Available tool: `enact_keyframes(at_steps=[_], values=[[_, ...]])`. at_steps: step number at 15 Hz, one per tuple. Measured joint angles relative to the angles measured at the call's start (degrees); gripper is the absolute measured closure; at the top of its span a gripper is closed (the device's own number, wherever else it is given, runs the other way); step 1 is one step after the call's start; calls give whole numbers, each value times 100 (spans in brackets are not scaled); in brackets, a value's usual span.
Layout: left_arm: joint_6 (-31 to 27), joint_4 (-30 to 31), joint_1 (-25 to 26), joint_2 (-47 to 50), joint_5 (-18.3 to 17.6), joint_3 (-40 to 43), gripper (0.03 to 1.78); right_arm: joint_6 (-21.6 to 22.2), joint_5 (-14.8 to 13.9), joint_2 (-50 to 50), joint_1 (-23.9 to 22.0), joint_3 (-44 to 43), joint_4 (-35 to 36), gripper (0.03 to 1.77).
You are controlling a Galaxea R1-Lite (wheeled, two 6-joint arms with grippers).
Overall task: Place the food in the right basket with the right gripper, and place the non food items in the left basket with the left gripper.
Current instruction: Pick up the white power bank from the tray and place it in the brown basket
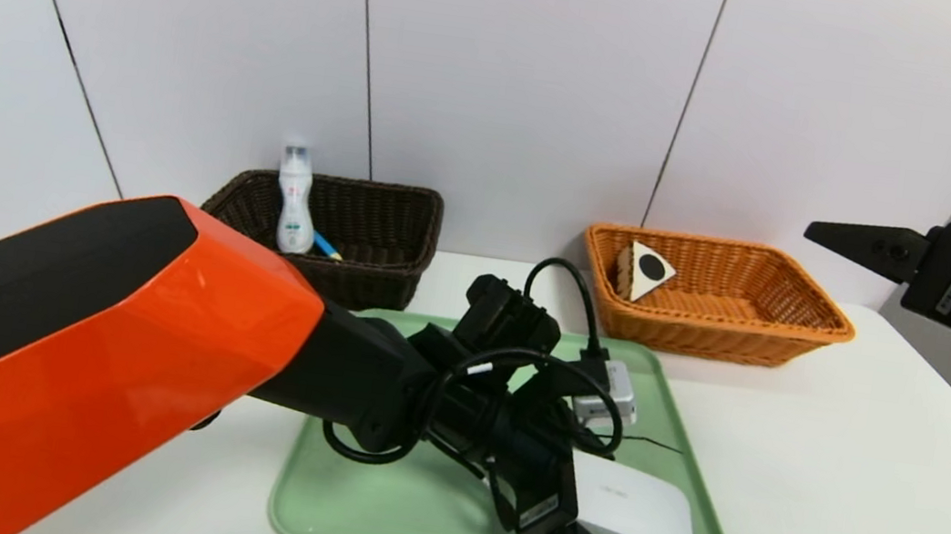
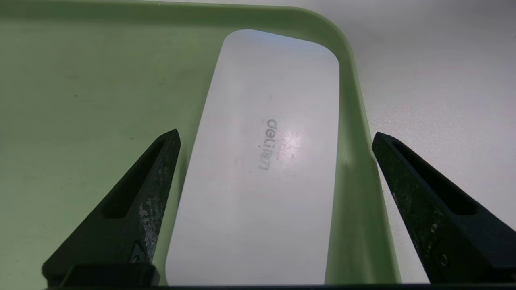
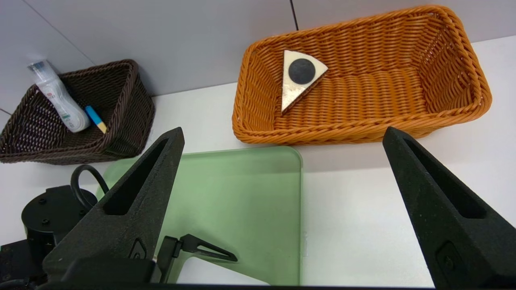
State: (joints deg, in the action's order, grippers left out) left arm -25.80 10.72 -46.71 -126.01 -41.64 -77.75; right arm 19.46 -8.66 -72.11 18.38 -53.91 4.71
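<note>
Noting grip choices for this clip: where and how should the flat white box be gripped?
Probably across its narrow width, at the middle of the long sides, coming from above: the white box lies flat on the tray, and the left gripper is open over it.

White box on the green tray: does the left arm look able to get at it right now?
Probably yes: the left gripper hovers over the white box, its jaws open on either side, with nothing lying on top. The tray's rim runs close by, though.
</note>
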Motion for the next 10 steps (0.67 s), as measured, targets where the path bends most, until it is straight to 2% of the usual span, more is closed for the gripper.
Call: enact_keyframes(at_steps=[10], values=[[2, -2, -46, -100, 22, -107, 12, 0, -21, 20, -4, 2, 0, 10]])
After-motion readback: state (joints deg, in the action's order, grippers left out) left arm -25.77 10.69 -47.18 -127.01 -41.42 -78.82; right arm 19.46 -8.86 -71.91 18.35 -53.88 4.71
